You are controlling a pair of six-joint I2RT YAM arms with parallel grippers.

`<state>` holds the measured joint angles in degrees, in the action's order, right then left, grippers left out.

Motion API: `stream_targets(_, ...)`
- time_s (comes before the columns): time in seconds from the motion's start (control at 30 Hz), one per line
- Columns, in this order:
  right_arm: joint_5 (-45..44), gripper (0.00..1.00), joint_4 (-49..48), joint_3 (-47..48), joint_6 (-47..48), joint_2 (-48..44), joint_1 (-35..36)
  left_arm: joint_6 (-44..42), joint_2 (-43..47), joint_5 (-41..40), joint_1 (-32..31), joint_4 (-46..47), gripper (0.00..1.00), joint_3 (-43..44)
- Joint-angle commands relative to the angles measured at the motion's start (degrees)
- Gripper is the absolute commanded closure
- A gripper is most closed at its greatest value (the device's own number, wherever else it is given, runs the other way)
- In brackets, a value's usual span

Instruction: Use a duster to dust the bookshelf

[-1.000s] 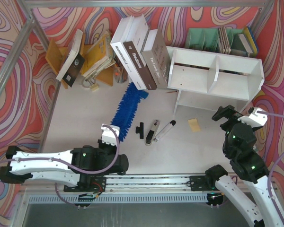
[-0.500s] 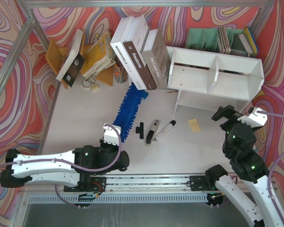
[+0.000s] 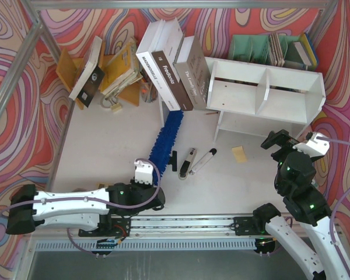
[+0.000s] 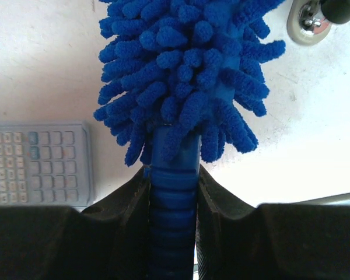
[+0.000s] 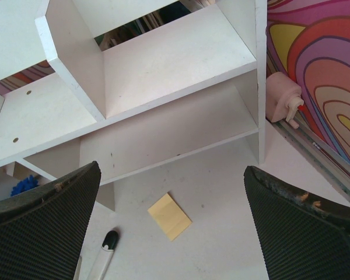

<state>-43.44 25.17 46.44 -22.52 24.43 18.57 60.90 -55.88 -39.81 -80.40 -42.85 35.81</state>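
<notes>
The left gripper (image 4: 172, 186) clamps the blue chenille duster (image 4: 184, 70) by its handle; the right gripper (image 5: 172, 221) hangs spread wide before the white bookshelf (image 5: 163, 64)

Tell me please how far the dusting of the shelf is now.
Done: the left gripper is shut on the handle of the duster. In hand: its head points at the leaning books, at the bookshelf's left part, dusting it. Remaining: the rest of the wiping. The right gripper is open and empty.
</notes>
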Motion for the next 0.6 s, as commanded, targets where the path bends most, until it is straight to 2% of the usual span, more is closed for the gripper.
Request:
stream_targets(0.0, -0.9, 0.01, -0.1, -0.2, 0.1, -0.4, 0.0, 6.3, -2.9, -2.3, 1.6, 1.4, 1.0, -2.1)
stream_targets(0.17, -0.6, 0.01, -0.3, -0.1, 0.3, -0.2, 0.0, -0.3, -0.6, -7.1, 1.8, -3.3, 1.0, 2.8)
stream_targets(0.37, -0.6, 0.01, 0.0, -0.1, 0.1, -0.5, 0.0, -4.9, 10.9, -16.1, 1.8, -8.0, 1.0, 5.2)
stream_targets(0.57, -0.7, 0.01, 0.0, -0.1, 0.2, -0.6, -0.1, -5.2, 16.9, -17.3, 1.8, -7.9, 1.0, 3.3)
